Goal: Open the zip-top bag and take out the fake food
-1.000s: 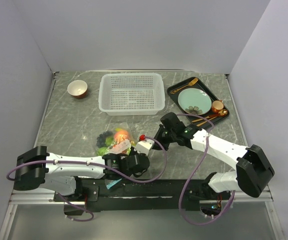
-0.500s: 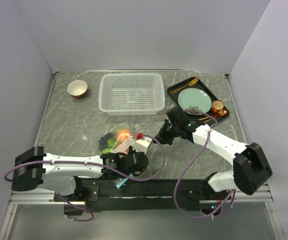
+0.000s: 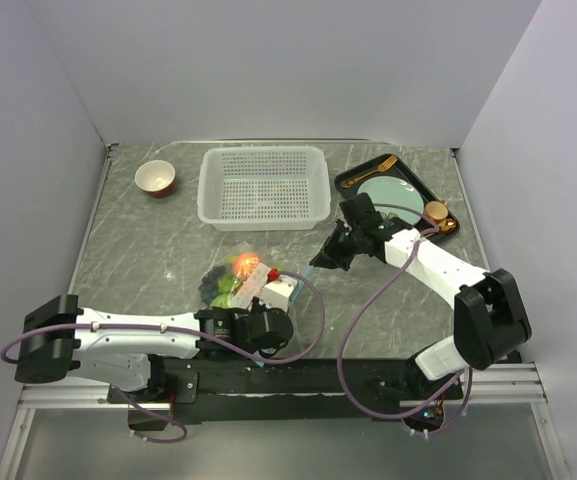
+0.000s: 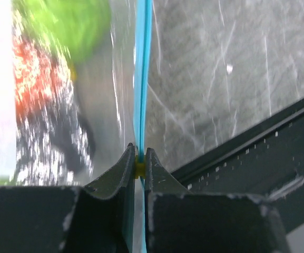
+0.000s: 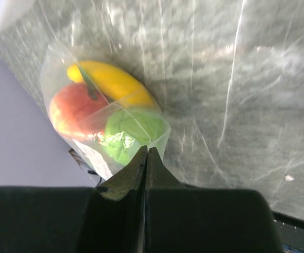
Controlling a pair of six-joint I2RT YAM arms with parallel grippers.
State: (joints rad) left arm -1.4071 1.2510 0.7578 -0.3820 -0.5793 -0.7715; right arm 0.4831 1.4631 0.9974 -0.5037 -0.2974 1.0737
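Note:
The zip-top bag (image 3: 238, 281) is held between both grippers near the table's front middle. It holds fake food: a red-orange fruit (image 3: 244, 264), green pieces (image 3: 226, 291) and dark grapes (image 3: 211, 281). My left gripper (image 3: 268, 300) is shut on the teal zip strip (image 4: 143, 79), with a small yellow piece between its jaws (image 4: 139, 153). My right gripper (image 3: 316, 265) is shut on the bag's clear plastic edge (image 5: 146, 150). The right wrist view shows a yellow banana (image 5: 115, 81), a red-orange fruit (image 5: 72, 110) and a green fruit (image 5: 136, 126) inside the bag (image 5: 54, 68).
A white perforated basket (image 3: 264, 185) stands at the back middle. A small bowl (image 3: 155, 177) is at the back left. A black tray (image 3: 353, 180) at the back right holds a pale-green plate (image 3: 388, 196), a copper cup (image 3: 436, 211) and cutlery. A black rail (image 3: 298, 375) runs along the front.
My right gripper has moved back and to the right, away from the left gripper, pulling on the bag's edge. The left gripper has stayed shut on the zip strip and barely moved.

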